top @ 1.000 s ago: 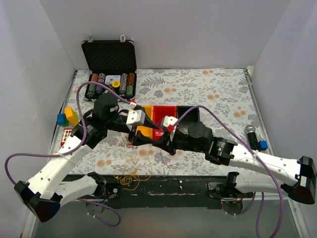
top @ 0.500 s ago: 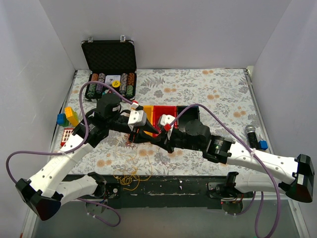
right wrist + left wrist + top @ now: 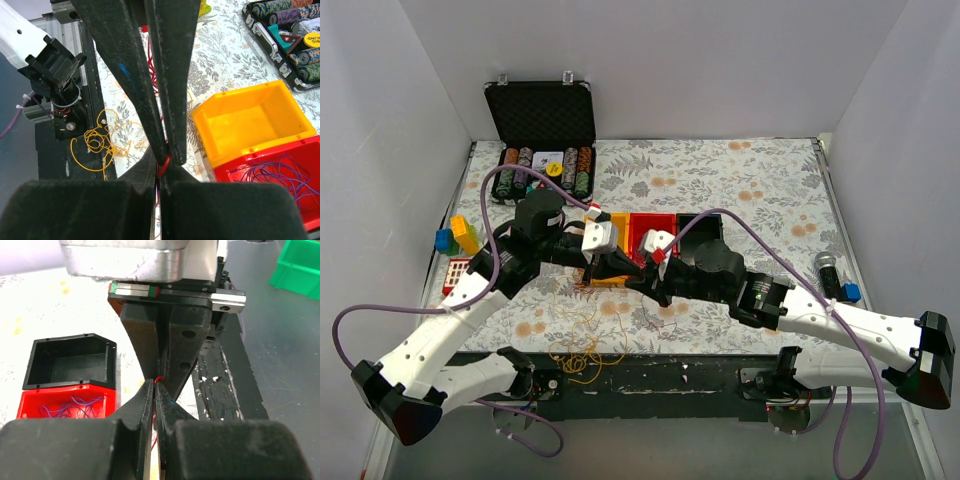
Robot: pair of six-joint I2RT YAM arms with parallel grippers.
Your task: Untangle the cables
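The left gripper [image 3: 154, 387] and right gripper [image 3: 160, 176] each pinched one red wire [image 3: 164, 161] tight; pulling apart slowly and gently seemed best.

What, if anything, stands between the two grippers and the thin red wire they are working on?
Nothing visible does. The left gripper and the right gripper meet fingertip to fingertip, both shut on the thin red wire, beside the yellow plastic bin. The yellow wire tangle lies apart from them.
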